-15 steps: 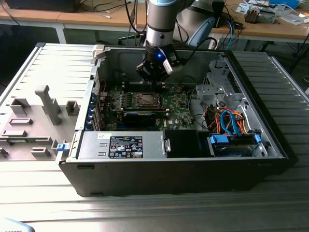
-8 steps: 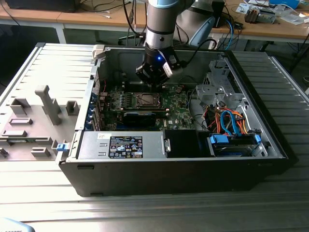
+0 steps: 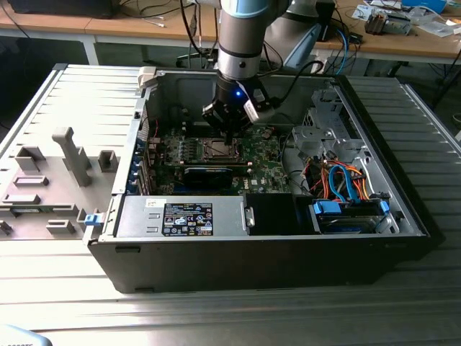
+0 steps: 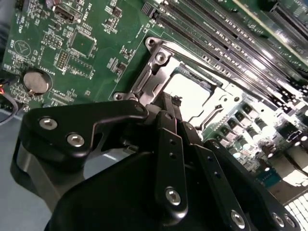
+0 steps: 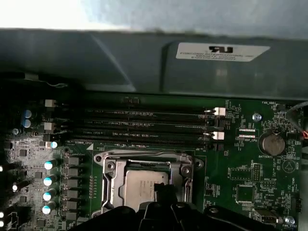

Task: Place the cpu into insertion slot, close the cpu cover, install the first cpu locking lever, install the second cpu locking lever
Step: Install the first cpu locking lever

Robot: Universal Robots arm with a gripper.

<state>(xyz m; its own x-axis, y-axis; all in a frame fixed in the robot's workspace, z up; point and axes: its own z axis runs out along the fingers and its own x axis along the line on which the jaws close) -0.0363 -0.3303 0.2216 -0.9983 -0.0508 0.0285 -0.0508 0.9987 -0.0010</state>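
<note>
Inside the open computer case (image 3: 403, 216), the arm's hand (image 3: 229, 128), fingers drawn narrow with nothing visibly between them, hangs just above the insertion slot (image 5: 147, 185), where the cpu (image 5: 142, 185) lies seated under the cpu cover (image 5: 111, 183). Judged: locking levers are just below the hand, demanding a precise downward press.

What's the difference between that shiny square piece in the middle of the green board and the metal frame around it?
The cpu is a solid, flat, pale square plate; the cpu cover is a silver-grey frame with an open window. The cpu is smaller and shows through the window, while the cover surrounds it with its frame. Both are metal-looking, lie flat at the insertion slot, and sit just below the gripper.
</note>
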